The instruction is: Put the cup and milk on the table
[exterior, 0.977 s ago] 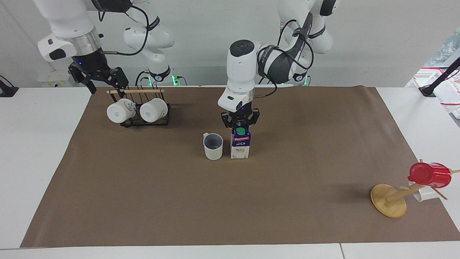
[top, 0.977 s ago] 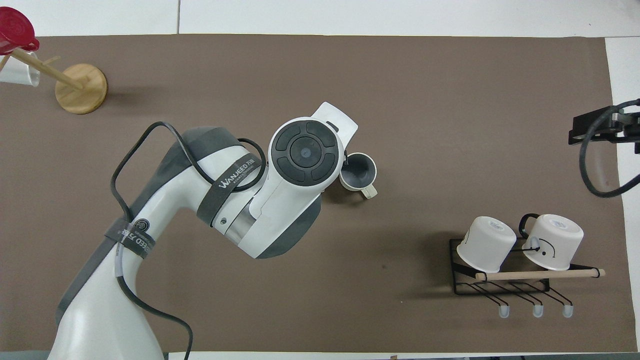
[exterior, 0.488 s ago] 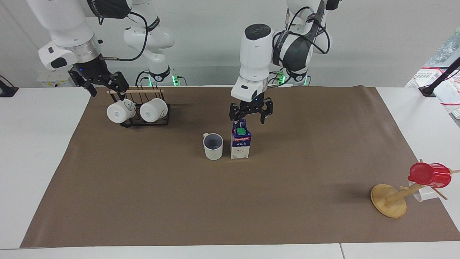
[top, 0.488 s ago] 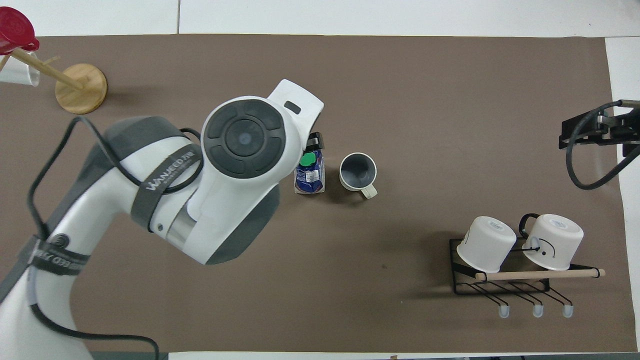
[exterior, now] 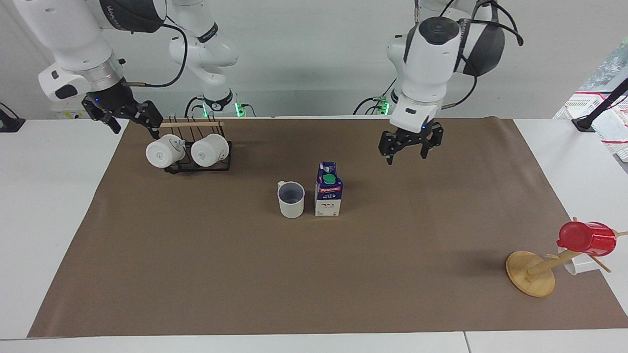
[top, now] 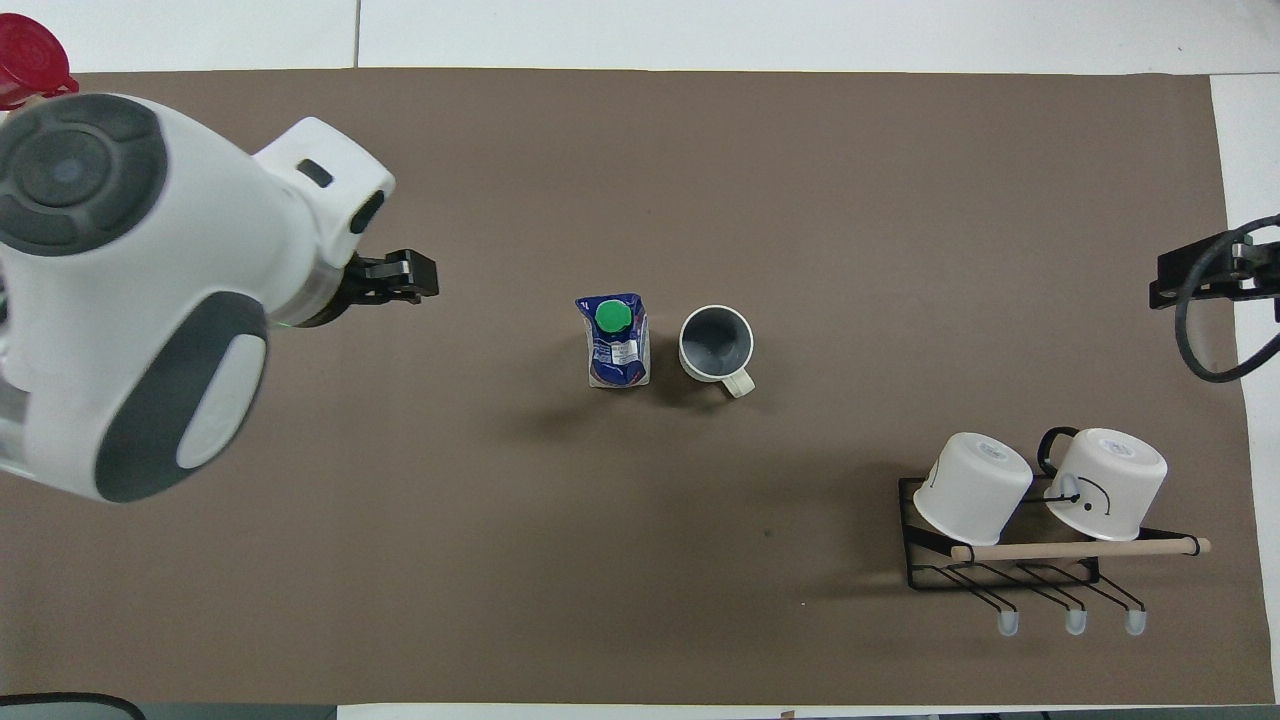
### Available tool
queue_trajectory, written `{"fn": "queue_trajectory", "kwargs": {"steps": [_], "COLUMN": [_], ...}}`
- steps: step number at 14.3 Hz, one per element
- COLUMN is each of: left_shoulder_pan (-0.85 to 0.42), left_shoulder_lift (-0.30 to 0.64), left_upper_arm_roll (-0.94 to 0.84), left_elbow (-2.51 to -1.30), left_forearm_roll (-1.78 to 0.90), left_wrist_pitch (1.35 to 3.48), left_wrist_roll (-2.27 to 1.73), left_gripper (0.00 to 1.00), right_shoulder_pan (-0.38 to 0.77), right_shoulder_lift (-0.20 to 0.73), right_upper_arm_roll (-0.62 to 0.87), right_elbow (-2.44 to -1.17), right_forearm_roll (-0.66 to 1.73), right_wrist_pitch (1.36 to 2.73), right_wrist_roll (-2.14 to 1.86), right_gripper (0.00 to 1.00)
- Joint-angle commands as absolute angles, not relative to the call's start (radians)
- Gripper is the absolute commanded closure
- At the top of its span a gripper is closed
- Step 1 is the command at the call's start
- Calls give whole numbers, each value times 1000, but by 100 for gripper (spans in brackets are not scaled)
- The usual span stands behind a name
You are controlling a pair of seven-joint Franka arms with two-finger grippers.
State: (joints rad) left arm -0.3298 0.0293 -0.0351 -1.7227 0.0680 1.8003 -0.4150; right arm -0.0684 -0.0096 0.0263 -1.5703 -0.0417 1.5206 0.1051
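The milk (exterior: 328, 191) stands upright on the brown paper of the table (exterior: 196, 274), with its green cap on top. The cup (exterior: 291, 199) stands upright right beside it, toward the right arm's end, handle pointing toward the robots. Both also show in the overhead view, the milk (top: 617, 340) and the cup (top: 716, 343). My left gripper (exterior: 407, 157) is open and empty, up in the air over bare paper toward the left arm's end, clear of the milk. My right gripper (exterior: 133, 127) is open and empty, hanging over the paper's edge beside the mug rack.
A black wire rack (exterior: 197, 166) with a wooden bar holds two white mugs (exterior: 165, 151) near the robots at the right arm's end. A wooden mug tree (exterior: 531, 273) with a red cup (exterior: 587, 238) stands at the left arm's end, away from the robots.
My left gripper has let go of the milk, risen and swung away toward the left arm's end. The milk and cup have stayed put. My right gripper has drifted slightly outward.
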Motion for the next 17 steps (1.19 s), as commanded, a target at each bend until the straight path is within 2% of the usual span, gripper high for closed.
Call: {"fn": "queue_trajectory", "kwargs": {"steps": [1,6,11,17], "left_shoulder_pan": [-200,-28,-11,-2], "left_shoulder_lift": [-17,-46,15,-15], "left_upper_arm_roll": [-37,-29,-26,-26], "left_elbow": [-1753,-1677,-1490,-1534], "left_forearm_roll": [17,-34,-38,-37], "left_wrist_pitch": [1767,1700,1533,1514], "left_wrist_roll": [-206,-26,-12,-2], "left_gripper": [0,0,0,0], "right_shoulder_pan": [-71,-64,-61,-63], "right_shoulder_lift": [-35,-12,-20,-23], "right_upper_arm_roll": [32,35,40,40], "right_elbow": [-1598,-1551,-1566,-1572], "right_forearm_roll": [-16,-3,-5,-3], "right_wrist_pitch": [1551,1520,1520,1522], "right_wrist_roll": [91,92,86,92], "right_gripper": [0,0,0,0]}}
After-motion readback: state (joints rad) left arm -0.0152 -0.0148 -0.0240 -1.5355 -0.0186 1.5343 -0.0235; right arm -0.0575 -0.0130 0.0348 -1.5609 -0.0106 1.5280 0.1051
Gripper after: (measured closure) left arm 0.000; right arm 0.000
